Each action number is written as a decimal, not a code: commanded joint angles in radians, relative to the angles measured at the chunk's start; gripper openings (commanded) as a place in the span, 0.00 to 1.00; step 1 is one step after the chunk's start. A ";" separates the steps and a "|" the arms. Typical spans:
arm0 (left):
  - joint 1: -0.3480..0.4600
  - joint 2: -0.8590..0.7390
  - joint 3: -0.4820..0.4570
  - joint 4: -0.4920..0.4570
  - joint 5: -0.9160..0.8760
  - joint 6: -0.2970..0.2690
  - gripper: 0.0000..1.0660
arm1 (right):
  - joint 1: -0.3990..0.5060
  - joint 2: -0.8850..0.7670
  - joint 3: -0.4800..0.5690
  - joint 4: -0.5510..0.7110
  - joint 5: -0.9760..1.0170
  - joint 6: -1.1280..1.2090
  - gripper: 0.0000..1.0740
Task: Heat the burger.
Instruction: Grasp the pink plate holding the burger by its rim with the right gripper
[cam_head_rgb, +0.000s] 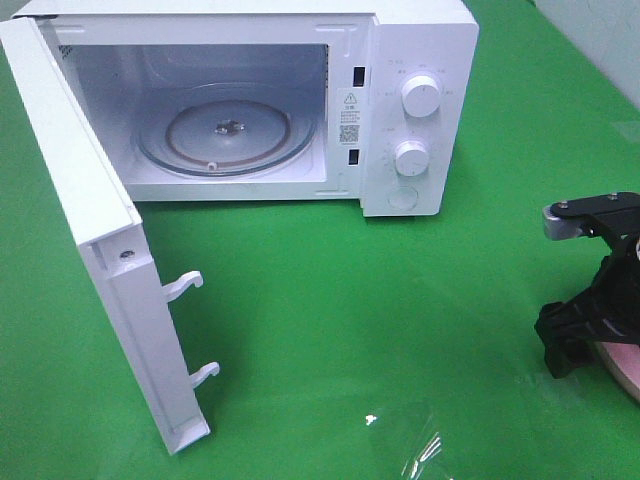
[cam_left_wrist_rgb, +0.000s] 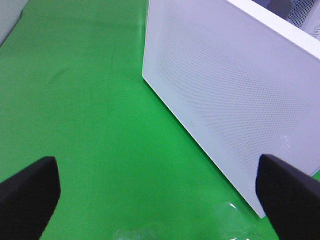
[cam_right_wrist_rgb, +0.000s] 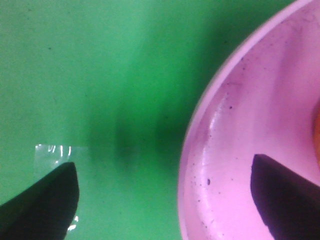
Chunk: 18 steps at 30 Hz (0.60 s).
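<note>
The microwave (cam_head_rgb: 400, 60) fills the top of the high view, its door (cam_head_rgb: 90, 230) swung wide toward the lower left and the glass turntable (cam_head_rgb: 228, 130) in plain sight. At the right edge, the right gripper (cam_head_rgb: 568, 345) hangs low with its jaws spread, one finger over the pink plate (cam_head_rgb: 622, 368) and the other over the green cloth (cam_head_rgb: 350, 330). The burger (cam_right_wrist_rgb: 317, 132) shows only as an orange sliver on that plate. The left gripper (cam_left_wrist_rgb: 157, 161) gapes wide over the cloth, near the door.

I'm looking at a green-covered counter (cam_head_rgb: 330, 300). A white microwave (cam_head_rgb: 440, 50) stands at its far side, door swung open to the left. A pink plate (cam_head_rgb: 622, 368) sits at the right edge, and a shiny clear patch (cam_head_rgb: 420, 445) lies near the front.
</note>
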 joint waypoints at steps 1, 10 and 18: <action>0.002 -0.014 0.000 -0.001 -0.002 -0.002 0.93 | -0.002 0.037 0.006 -0.008 -0.036 0.005 0.81; 0.002 -0.014 0.000 -0.001 -0.002 -0.002 0.93 | -0.061 0.090 0.006 -0.004 -0.096 0.003 0.79; 0.002 -0.014 0.000 -0.001 -0.002 -0.002 0.93 | -0.061 0.090 0.006 -0.003 -0.118 0.002 0.76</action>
